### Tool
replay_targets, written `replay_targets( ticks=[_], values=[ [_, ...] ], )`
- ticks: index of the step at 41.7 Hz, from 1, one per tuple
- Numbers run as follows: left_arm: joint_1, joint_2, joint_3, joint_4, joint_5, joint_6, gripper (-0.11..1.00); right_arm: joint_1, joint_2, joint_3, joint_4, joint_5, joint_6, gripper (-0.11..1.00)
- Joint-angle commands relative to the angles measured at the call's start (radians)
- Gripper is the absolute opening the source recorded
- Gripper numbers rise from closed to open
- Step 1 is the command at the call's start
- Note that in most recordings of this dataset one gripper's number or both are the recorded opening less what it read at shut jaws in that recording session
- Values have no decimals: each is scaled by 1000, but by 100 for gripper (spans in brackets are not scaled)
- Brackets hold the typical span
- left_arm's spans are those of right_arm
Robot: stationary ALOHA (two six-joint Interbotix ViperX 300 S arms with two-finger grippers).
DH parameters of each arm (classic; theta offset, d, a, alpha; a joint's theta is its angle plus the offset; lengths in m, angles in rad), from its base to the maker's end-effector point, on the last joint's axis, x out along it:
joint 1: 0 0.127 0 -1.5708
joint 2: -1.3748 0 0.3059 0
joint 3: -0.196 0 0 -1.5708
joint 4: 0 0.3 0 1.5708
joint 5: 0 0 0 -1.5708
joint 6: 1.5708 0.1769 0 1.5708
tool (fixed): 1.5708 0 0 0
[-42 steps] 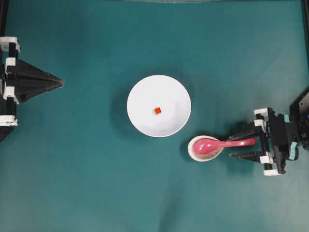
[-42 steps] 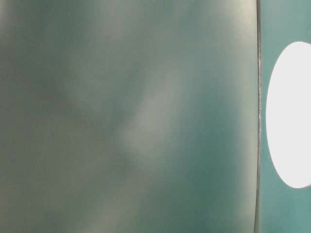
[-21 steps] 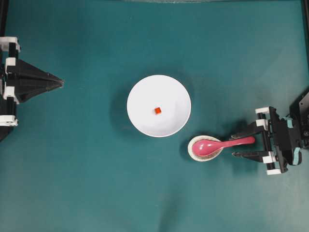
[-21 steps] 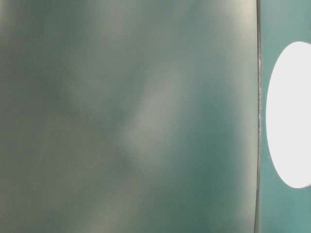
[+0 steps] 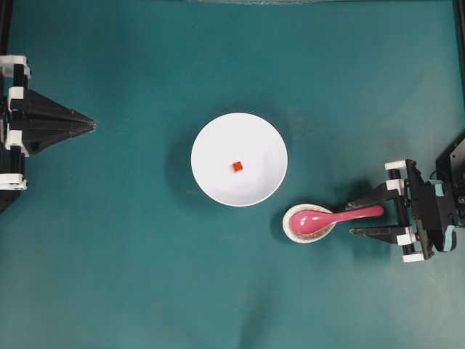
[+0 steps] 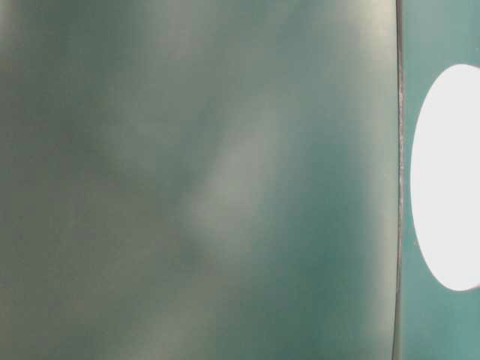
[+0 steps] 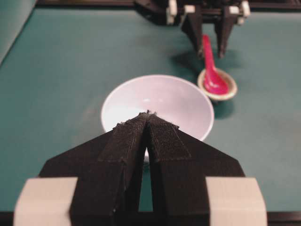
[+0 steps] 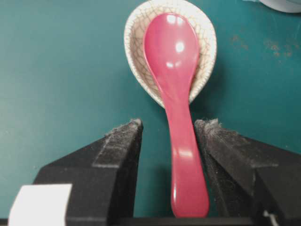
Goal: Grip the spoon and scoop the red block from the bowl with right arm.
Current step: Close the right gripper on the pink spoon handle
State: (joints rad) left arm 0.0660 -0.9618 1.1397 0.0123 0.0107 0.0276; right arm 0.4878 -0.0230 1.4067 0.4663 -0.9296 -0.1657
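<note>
Right claw (image 8: 168,129): jaws apart, one on each side of the spoon handle, a gap showing on one side only; nothing gripped.
Spoon (image 8: 175,99): pink, scoop resting in the small speckled dish (image 8: 203,47), handle reaching out between the fingers (image 8: 117,150).
Bowl (image 5: 218,138): white, just beside the dish, toward the table's middle.
Red block (image 5: 237,166): lying near the centre of the bowl.
Left claw (image 7: 147,114): closed, empty, well apart at the table's (image 5: 131,276) far left edge, pointing at the bowl.

Glossy pink spoon (image 8: 175,94) catching highlights, crackle-glazed off-white rest dish (image 8: 204,37) showing fine lines, rough black pincer pads (image 8: 123,141) fraying, matt teal worktop (image 5: 145,276) lying smooth.
</note>
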Motion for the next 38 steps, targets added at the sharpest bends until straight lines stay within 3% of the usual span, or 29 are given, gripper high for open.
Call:
replay_targets(
  ticks=[1,19,38],
  values=[
    [3,9,-26,3,5,-2,0,-2,-15,2,2,-11,-3,50],
    [3,9,-26,3,11,-2,0,-2,-15,11,2,-43,-3,39],
    [3,9,-26,2,11,-2,0,-2,-14,11,2,-61,-3,37]
  ],
)
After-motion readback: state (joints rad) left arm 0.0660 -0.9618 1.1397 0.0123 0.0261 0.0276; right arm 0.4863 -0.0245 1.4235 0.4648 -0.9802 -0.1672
